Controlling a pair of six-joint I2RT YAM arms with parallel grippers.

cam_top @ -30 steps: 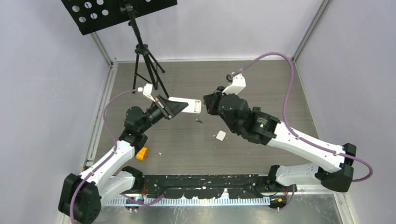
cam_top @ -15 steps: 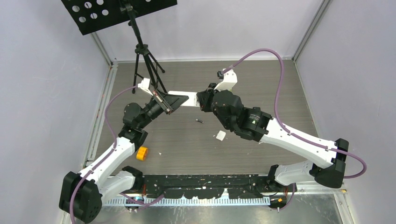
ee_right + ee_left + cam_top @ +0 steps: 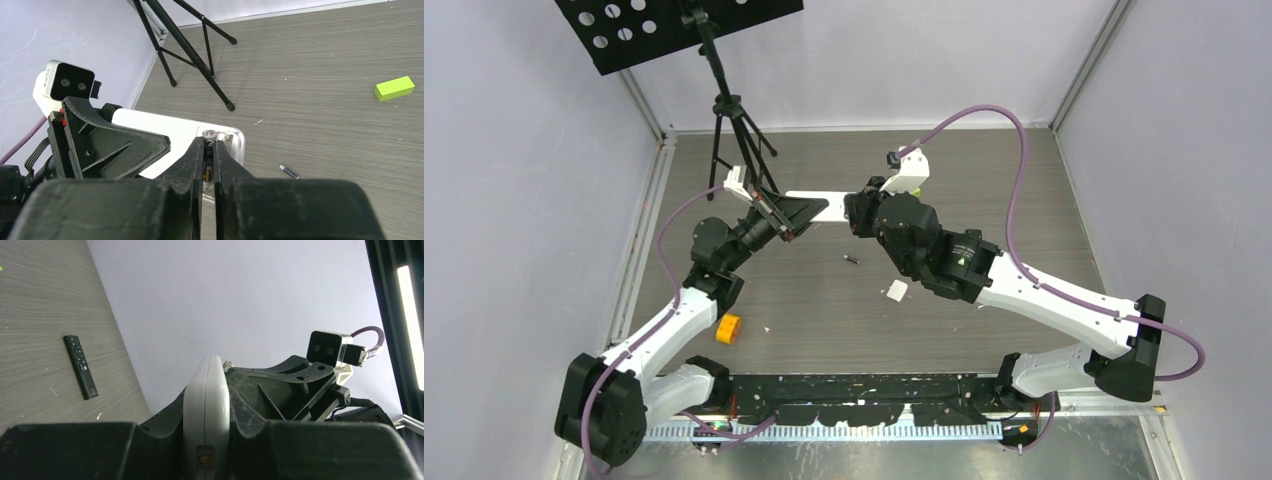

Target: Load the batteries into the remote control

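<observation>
My left gripper (image 3: pixel 786 216) is shut on a white remote (image 3: pixel 816 207) and holds it level above the table, gripped edge-on in the left wrist view (image 3: pixel 206 410). My right gripper (image 3: pixel 857 212) is shut on a dark battery with a pale end (image 3: pixel 208 137). It holds the battery at the remote's open end (image 3: pixel 231 141). A second battery (image 3: pixel 851 260) lies loose on the table below and also shows in the right wrist view (image 3: pixel 289 171).
A small white piece (image 3: pixel 896 290) lies near the right arm. An orange block (image 3: pixel 728 327) sits by the left arm. A lime-green block (image 3: pixel 394 88) and a black remote (image 3: pixel 81 366) lie on the table. A tripod (image 3: pixel 736 135) stands at the back left.
The left gripper has moved up, and the right gripper has moved left. The right gripper with its battery has closed in on the free end of the remote.
</observation>
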